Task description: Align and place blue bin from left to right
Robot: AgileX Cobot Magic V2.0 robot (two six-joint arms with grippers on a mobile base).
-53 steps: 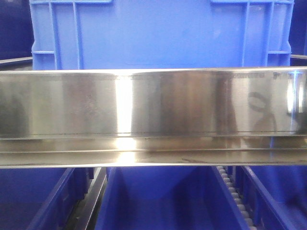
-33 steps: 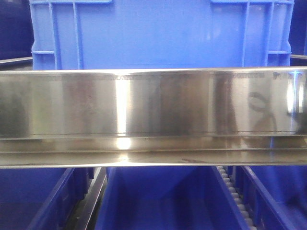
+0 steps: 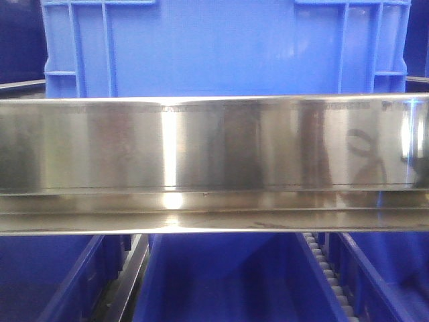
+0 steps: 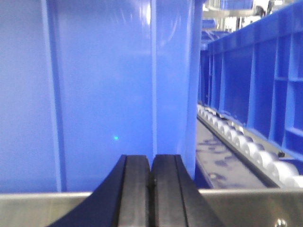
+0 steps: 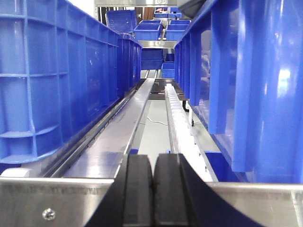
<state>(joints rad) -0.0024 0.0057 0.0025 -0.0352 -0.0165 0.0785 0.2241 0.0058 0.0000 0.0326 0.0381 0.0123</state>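
Roller shelf [image 4: 246, 151] (steel front rail [image 3: 214, 144]) carries blue bin [image 3: 221, 47], neighbour bins [image 5: 57, 80] alongside.

The large bright-blue rectangular plastic crate [image 3: 221, 47] is one even blue, its ribs slightly paler. The brushed stainless-steel rail [image 3: 214, 144] is silver, banded with dark and white vertical reflections. The left gripper [image 4: 150, 163] and right gripper [image 5: 152, 161] are matte black. The row of plastic rollers [image 4: 246, 146] is whitish-grey; the ribbed plastic neighbouring bin [image 5: 47, 80] deeper blue.

On the steel rail [image 3: 214, 144] below the blue bin [image 3: 221, 47], the bright glare streak [image 3: 169, 151] under the bin's left half is narrowed, and the dark reflection [image 3: 362, 157] under its right corner is faintly reshaped.
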